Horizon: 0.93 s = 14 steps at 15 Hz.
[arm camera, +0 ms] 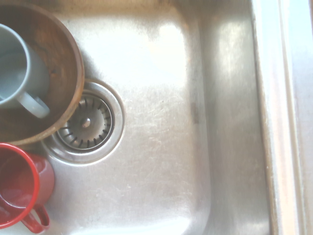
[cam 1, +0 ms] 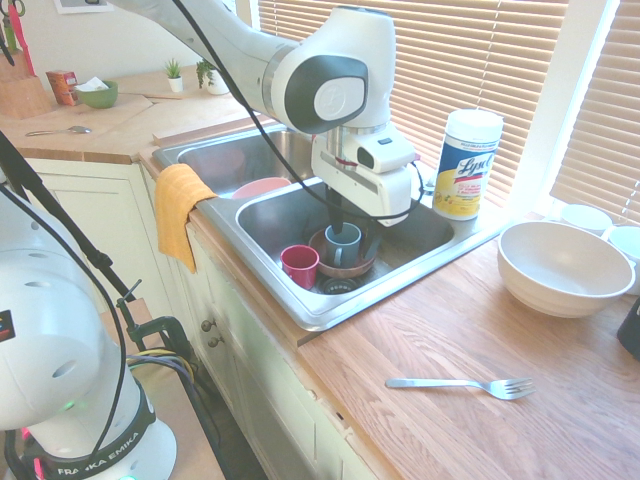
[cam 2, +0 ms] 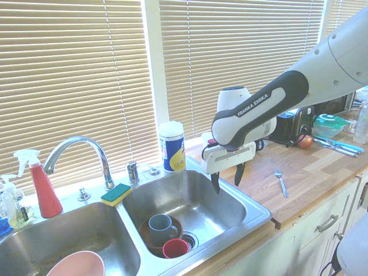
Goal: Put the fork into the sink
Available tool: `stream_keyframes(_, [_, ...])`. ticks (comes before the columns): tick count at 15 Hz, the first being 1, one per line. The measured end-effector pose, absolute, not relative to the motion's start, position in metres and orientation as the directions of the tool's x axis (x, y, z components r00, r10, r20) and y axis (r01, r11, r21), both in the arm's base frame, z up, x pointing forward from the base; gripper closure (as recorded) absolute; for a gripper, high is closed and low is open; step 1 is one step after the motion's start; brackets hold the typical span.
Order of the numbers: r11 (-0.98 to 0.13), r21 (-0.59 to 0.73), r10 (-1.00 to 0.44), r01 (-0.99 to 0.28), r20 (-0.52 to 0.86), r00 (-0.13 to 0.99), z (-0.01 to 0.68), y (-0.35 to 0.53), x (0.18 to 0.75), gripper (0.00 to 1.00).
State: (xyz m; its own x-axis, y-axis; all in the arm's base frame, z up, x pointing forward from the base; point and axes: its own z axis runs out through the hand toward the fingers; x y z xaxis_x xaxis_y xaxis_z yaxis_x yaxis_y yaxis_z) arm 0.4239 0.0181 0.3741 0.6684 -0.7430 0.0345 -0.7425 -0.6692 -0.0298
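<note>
Open white two-finger gripper above stainless-steel sink; silver metal fork lies on wooden counter, near its front edge.

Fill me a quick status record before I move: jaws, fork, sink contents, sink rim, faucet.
Jaws: open and empty, above the sink basin nearer the fork
Fork: on the wooden counter, not yet in the sink
Same basin: wooden bowl with blue mug inside; red mug beside it
Other basin: pink dish
Rim: sponge, wipes tub
Faucet: arched, behind the basins
</note>
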Motion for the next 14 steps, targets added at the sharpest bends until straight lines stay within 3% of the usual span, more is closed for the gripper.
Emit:
stream_keyframes(4, [-0.620,-0.037,-0.784,-0.784,0.066,0.617,0.379,0.015,0.428,0.00])
stream_keyframes(14, [-0.178,-0.031,-0.980,-0.984,0.097,0.174,0.401,-0.125,0.420,0.00])
